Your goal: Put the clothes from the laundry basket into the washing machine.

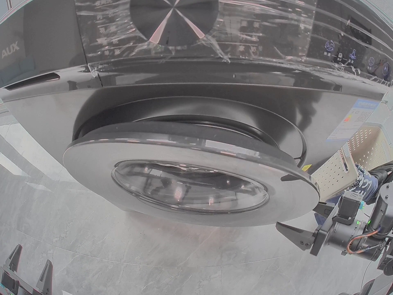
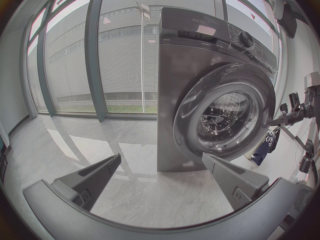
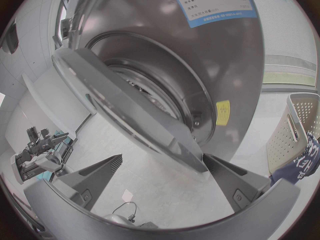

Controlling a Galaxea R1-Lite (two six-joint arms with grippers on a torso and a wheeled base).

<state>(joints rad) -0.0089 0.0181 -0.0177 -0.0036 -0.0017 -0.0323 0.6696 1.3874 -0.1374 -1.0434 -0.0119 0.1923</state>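
The dark grey washing machine (image 1: 172, 87) stands before me with its round glass door (image 1: 188, 185) swung partly out. My right gripper (image 1: 299, 226) is open at the door's right edge. In the right wrist view the door's rim (image 3: 140, 124) runs down between the gripper (image 3: 161, 164) fingers and ends against one finger (image 3: 233, 180), with the drum opening (image 3: 156, 94) behind it. The perforated beige laundry basket (image 1: 348, 164) stands right of the machine, a dark blue garment (image 1: 364, 185) hanging over its rim. My left gripper (image 1: 29, 263) is low at the left, open and empty.
Pale glossy floor tiles (image 1: 123, 246) spread in front of the machine. From the left wrist view the washing machine (image 2: 200, 70) stands before tall windows (image 2: 93, 60), with free floor to its side. The basket (image 3: 293, 130) and garment (image 3: 305, 160) sit close behind the right gripper.
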